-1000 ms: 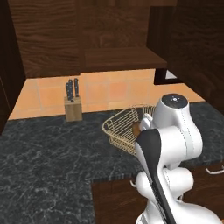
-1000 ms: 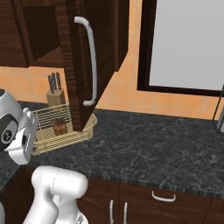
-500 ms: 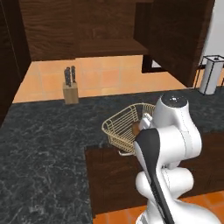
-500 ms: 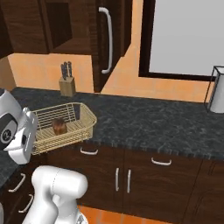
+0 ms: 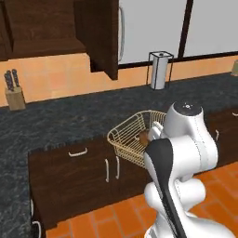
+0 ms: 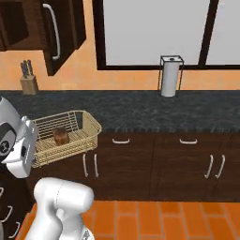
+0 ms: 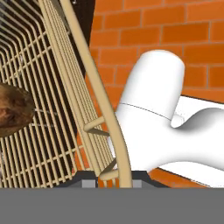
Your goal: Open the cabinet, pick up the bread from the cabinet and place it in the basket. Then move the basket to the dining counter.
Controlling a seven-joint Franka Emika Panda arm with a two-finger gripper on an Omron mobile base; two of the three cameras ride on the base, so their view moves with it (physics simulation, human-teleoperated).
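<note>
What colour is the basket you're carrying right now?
Golden-yellow wire mesh; the basket shows best in the right base view, with the brown bread inside.

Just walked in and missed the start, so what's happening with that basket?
The robot's hand is shut on the rim of the basket and holds it in the air in front of the low cabinets, off the black counter. The bread sits inside the basket. The wall cabinet door stands open.
</note>
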